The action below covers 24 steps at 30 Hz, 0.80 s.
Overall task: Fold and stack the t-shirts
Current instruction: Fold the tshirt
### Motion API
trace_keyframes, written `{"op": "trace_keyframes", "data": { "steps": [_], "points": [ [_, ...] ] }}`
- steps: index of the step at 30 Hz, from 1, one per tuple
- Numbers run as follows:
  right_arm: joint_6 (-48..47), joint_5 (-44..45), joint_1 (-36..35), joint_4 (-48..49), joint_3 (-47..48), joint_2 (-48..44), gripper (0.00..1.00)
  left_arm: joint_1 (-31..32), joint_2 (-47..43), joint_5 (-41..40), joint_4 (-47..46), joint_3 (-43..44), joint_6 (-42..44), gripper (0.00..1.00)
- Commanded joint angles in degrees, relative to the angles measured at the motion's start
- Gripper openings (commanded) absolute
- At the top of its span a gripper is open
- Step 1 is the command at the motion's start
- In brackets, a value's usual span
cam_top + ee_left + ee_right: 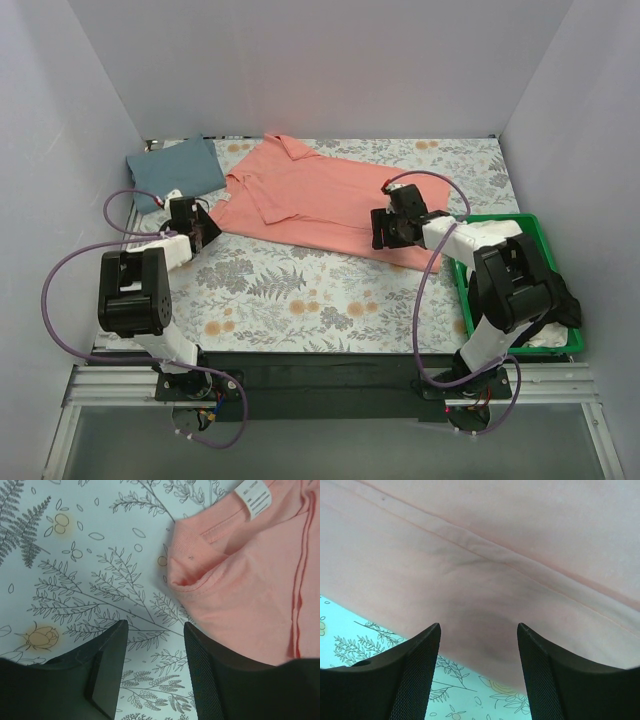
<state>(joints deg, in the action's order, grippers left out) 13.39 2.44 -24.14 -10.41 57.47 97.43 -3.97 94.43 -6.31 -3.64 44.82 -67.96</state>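
The coral-pink t-shirt [320, 200] lies partly folded across the back middle of the floral cloth. The slate blue-grey t-shirt [175, 168] lies folded at the back left. My left gripper [203, 232] is open and empty, just off the pink shirt's left corner; in the left wrist view that corner [235, 575] with its white label [254, 497] lies beyond my gripper [156, 626]. My right gripper [385, 236] is open and empty over the pink shirt's near hem; the right wrist view shows the hem [485, 590] between my open fingers [479, 627].
The grey floral-print cloth [300, 290] covers the table. A green plastic bin [545, 285] with something white inside stands at the right, under the right arm. White walls close in the left, back and right sides.
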Motion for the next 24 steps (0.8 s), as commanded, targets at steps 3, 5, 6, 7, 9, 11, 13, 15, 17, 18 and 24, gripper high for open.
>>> {"op": "trace_keyframes", "data": {
  "steps": [3,5,6,7,9,11,13,15,17,18,24],
  "points": [
    [0.6,-1.0,-0.6,1.7,-1.0,-1.9,0.69,-0.3,0.1,0.5,-2.7,2.2,0.0,0.46],
    [0.7,-1.6,-0.7,1.8,-1.0,-0.6,0.69,-0.3,1.0,0.7,-3.0,2.8,0.0,0.44],
    [0.8,-1.8,-0.6,1.8,-1.0,-0.1,0.69,-0.3,1.5,0.7,-2.9,3.0,0.0,0.43],
    [0.9,-2.0,-0.6,2.0,-1.1,0.1,0.69,-0.3,1.6,0.6,-3.0,3.2,0.0,0.43],
    [0.9,-2.0,-0.7,2.2,-1.2,0.8,0.69,-0.4,2.4,0.5,-3.2,3.5,-0.1,0.4],
    [0.9,-1.9,-0.6,2.5,-1.3,1.2,0.69,-0.3,2.9,0.2,-3.5,3.8,-0.2,0.37],
    [0.8,-2.0,-0.7,2.5,-1.5,1.5,0.69,-0.4,3.6,0.2,-4.2,4.1,-0.3,0.36],
    [0.8,-2.0,-0.6,2.5,-1.7,1.8,0.69,-0.3,4.1,-0.2,-4.4,4.8,-0.3,0.35],
    [0.7,-2.0,-0.6,2.5,-1.9,2.2,0.69,-0.6,4.9,-0.5,-4.4,5.2,-0.4,0.33],
    [0.8,-1.7,-0.6,2.5,-2.1,2.3,0.69,-0.7,5.1,-0.4,-4.4,5.5,-0.5,0.32],
    [0.9,-1.2,-0.6,2.5,-2.5,3.8,0.69,-0.9,7.0,0.2,-4.9,7.5,-0.9,0.3]
  ]
}}
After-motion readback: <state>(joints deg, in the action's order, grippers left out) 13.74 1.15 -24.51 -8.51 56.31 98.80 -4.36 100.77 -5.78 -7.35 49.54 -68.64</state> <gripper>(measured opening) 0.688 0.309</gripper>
